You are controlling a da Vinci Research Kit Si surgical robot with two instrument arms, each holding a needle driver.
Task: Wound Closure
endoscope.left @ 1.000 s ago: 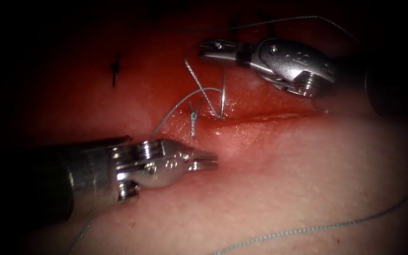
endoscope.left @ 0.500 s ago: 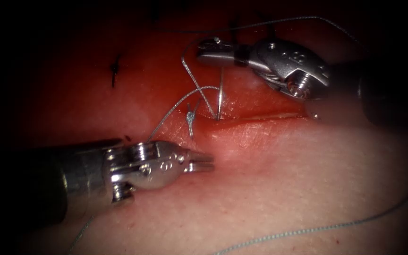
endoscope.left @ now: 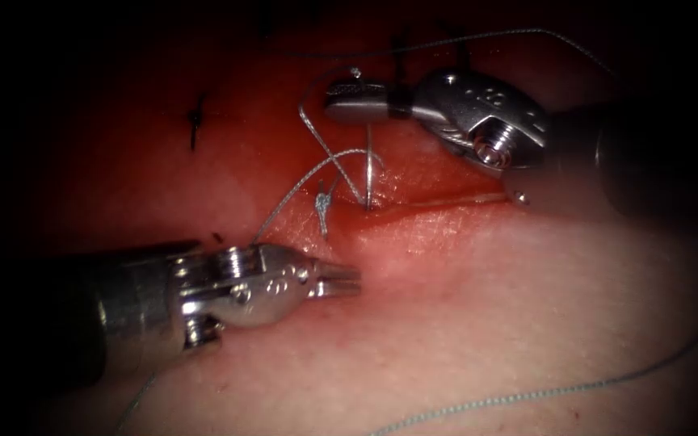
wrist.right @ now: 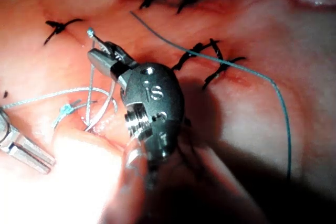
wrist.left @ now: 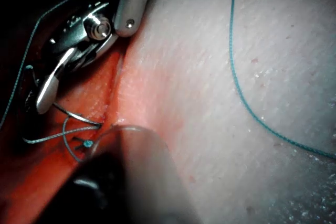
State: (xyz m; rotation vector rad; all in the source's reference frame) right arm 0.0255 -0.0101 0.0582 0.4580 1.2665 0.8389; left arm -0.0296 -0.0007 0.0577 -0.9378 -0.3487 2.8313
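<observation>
Since the earlier frames the right end effector [endoscope.left: 341,98] has shifted left and rolled, carrying the needle [endoscope.left: 369,173] with it; the left end effector [endoscope.left: 349,279] has eased slightly left. The right end effector is clamped on the needle near its thread end, the needle hanging directly beneath it with the point down at the cut [endoscope.left: 438,200], touching the tissue [endoscope.left: 478,307] at the cut's edge (whether it has entered cannot be told). The left end effector holds nothing, its jaws nearly closed, lying on the near side of the cut, apart from the needle. One thread [endoscope.left: 317,173] loops from the needle past a single knot [endoscope.left: 322,203] just left of the needle. The right wrist view adds several dark finished stitches [wrist.right: 210,59] beyond the tool. The left wrist view shows the needle's curve [wrist.left: 79,118] below the right end effector [wrist.left: 44,95]. Count: two tools, one needle, one knot.
</observation>
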